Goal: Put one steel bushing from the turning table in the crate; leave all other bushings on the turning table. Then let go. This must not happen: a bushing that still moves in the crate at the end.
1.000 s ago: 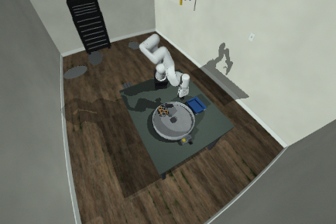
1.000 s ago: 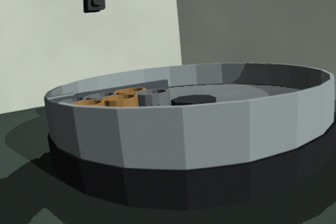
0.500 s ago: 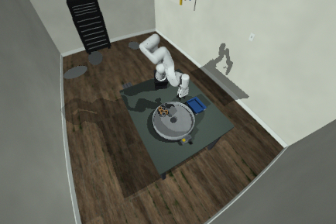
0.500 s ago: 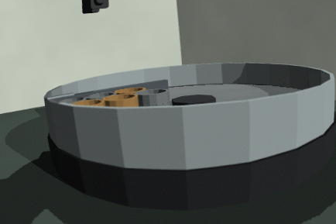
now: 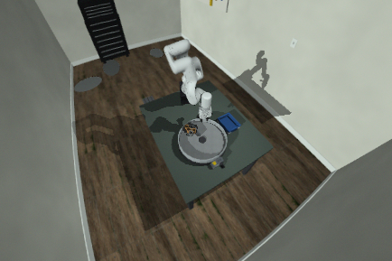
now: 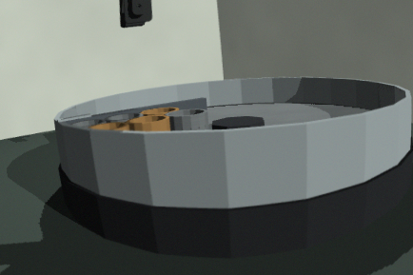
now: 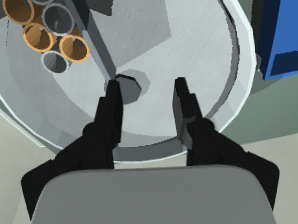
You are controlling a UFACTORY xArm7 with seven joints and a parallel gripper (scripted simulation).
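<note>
Above the turning table, near its hub, the claw hangs half open and holds nothing. Steel bushings stand upright among orange ones against the divider, ahead and left; the crate lies right.

Grey turning table, orange and seemingly steel-grey bushings, blue crate, black pincer.

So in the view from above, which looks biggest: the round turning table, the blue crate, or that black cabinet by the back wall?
1. The turning table, widest of the three.
2. The black cabinet; it stands farther from the camera, so it may really be larger than it looks.
3. The blue crate, clearly smallest.
</note>
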